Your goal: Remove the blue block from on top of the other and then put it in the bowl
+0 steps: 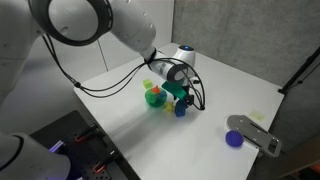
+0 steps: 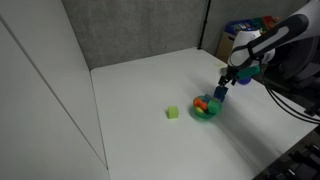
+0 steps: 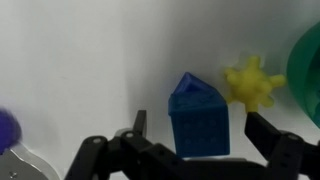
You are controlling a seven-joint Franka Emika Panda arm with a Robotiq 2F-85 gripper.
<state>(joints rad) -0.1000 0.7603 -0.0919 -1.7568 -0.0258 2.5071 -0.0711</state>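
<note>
Two dark blue cubes stand stacked on the white table, seen in both exterior views (image 1: pixel 181 109) (image 2: pixel 218 95). In the wrist view the blue block (image 3: pixel 200 128) fills the centre, with a corner of the other blue cube (image 3: pixel 188 88), turned at an angle, showing beyond it. My gripper (image 3: pixel 200 135) is open, with one finger on each side of the blue block and a gap on both sides. It hangs just over the stack in both exterior views (image 1: pixel 181 96) (image 2: pixel 228 82). The green bowl (image 1: pixel 155 98) (image 2: pixel 206 112) (image 3: pixel 308 60) sits right beside the stack.
A yellow spiky thing (image 3: pixel 250 82) lies between stack and bowl. An orange object (image 2: pixel 200 103) lies in the bowl. A yellow-green block (image 2: pixel 173 113) sits apart on the table. A round purple dish with a grey piece (image 1: pixel 236 138) lies near the table edge.
</note>
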